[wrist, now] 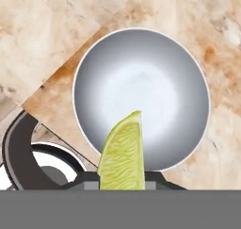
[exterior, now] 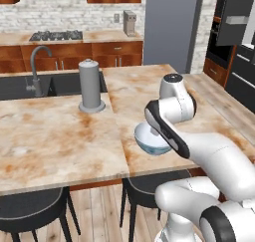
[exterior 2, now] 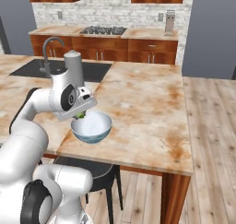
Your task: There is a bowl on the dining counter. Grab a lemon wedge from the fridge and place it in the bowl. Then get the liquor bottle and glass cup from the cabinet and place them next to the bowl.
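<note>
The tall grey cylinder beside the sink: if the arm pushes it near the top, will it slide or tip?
The cylinder is tall and slim, so a high push would likely tip it. Its wider round base should help against small bumps. The counter looks polished, so a low push would probably slide it.

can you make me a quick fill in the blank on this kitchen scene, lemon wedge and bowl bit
1. The gripper is shut on a lemon ____.
2. The wedge is held above the ____, not yet inside it.
3. The bowl stands on the dining ____ near its front edge.
4. Behind the bowl, beside the sink, stands a tall grey ____.

Missing words: wedge; bowl; counter; cylinder
</note>
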### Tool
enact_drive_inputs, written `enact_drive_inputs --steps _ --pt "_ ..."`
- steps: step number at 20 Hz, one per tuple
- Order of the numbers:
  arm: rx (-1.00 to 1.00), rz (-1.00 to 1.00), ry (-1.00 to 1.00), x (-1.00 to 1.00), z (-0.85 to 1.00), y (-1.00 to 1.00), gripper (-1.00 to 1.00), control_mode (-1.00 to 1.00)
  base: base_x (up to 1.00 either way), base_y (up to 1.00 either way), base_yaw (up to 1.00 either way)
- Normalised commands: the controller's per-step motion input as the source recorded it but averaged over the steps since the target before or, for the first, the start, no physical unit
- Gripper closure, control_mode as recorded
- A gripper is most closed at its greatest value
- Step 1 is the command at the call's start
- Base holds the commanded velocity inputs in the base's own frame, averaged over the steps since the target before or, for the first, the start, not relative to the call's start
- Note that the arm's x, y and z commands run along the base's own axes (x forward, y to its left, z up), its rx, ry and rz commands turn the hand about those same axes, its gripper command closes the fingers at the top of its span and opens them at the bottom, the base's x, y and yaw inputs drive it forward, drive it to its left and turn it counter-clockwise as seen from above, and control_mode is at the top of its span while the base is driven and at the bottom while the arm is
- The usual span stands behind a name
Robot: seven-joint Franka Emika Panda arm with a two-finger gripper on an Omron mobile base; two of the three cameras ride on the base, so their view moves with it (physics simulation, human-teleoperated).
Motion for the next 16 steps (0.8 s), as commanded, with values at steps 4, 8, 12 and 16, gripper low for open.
enact_drive_inputs --steps 4,8,12,16 --pt "0.00 -0.10 0.00 0.00 -0.44 -0.13 1.00 -1.00 0.00 0.00 0.00" --pt "0.00 -0.13 0.00 0.00 -0.41 0.00 1.00 -1.00 0.00 0.00 0.00" --pt "0.00 -0.13 0.00 0.15 -0.28 0.00 1.00 -1.00 0.00 0.00 0.00" --pt "0.00 -0.12 0.00 0.28 -0.21 0.00 1.00 -1.00 0.00 0.00 0.00"
